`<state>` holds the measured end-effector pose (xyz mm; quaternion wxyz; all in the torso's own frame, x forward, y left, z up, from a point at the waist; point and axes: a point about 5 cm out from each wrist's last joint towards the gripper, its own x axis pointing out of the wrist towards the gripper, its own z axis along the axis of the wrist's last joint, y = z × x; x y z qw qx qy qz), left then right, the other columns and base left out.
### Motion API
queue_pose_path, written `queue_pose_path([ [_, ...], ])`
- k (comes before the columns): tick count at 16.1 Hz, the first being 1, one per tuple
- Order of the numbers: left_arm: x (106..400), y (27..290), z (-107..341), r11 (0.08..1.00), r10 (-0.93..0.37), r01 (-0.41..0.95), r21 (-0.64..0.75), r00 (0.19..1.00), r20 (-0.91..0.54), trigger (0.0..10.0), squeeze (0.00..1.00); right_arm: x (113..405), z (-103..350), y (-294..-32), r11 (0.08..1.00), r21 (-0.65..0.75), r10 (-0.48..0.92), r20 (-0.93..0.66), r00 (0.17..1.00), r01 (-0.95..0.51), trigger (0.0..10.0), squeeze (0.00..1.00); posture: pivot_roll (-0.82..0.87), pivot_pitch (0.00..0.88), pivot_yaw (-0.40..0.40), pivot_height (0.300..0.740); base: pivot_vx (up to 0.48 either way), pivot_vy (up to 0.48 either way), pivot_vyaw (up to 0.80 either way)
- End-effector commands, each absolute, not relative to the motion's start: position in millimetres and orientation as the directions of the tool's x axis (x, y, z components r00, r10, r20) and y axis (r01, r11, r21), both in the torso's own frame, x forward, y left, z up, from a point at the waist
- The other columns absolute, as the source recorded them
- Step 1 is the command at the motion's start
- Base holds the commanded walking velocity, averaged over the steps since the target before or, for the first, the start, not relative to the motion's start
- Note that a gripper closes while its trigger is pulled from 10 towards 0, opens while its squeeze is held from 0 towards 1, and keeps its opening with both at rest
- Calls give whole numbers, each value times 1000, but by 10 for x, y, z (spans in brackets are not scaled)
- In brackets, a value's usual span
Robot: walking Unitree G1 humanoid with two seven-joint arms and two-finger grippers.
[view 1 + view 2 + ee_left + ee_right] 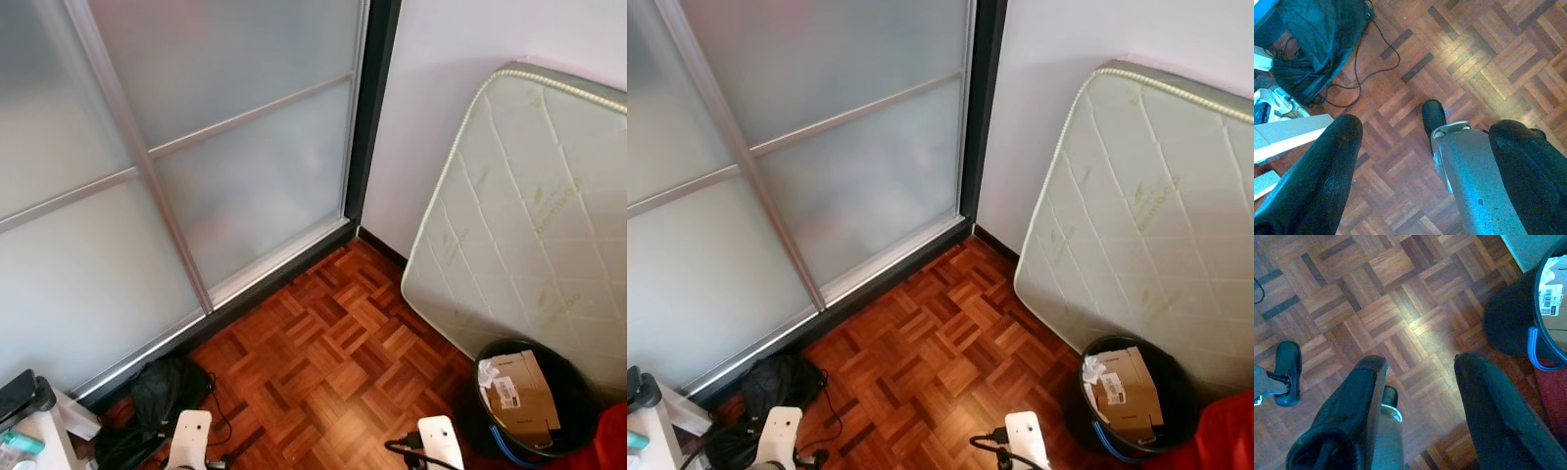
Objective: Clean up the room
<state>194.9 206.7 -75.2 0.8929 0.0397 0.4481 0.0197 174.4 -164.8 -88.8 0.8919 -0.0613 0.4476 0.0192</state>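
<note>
1. A black bag [162, 392] with a loose cable [1376, 63] lies on the parquet by the glass door; a foot could snag it.
2. Left hand [1420, 161] and right hand [1420, 396] hang empty, fingers apart.
3. The bin [578, 392] holds cardboard [519, 392] beside the mattress [529, 215]; turning could tip it.

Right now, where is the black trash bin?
The black trash bin stands on the wood floor at the robot's lower right, against the leaning mattress.

Frosted glass sliding doors [196, 166], white quilted mattress [534, 215] leaning against wall, brown parquet wood floor [333, 362]
</note>
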Motion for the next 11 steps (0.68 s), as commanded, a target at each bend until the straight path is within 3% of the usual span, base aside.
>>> queue_pose_path([
  [1,1898,2082,-777,995,74,6,96,583,-809,10000,0,1717,-901,-1656,992,-89,-21,-807,590,-86,10000,0,46,78,-10,740,0,0,0],
  [4,1898,2081,-777,996,74,3,94,584,-808,10000,0,1719,-901,-1647,992,-87,-18,-806,591,-88,10000,0,47,78,-10,740,0,0,0],
  [11,1900,2076,-776,996,72,3,92,586,-807,10000,0,1730,-895,-1644,993,-83,-14,-803,595,-89,10000,0,46,77,-11,740,269,0,0],
])
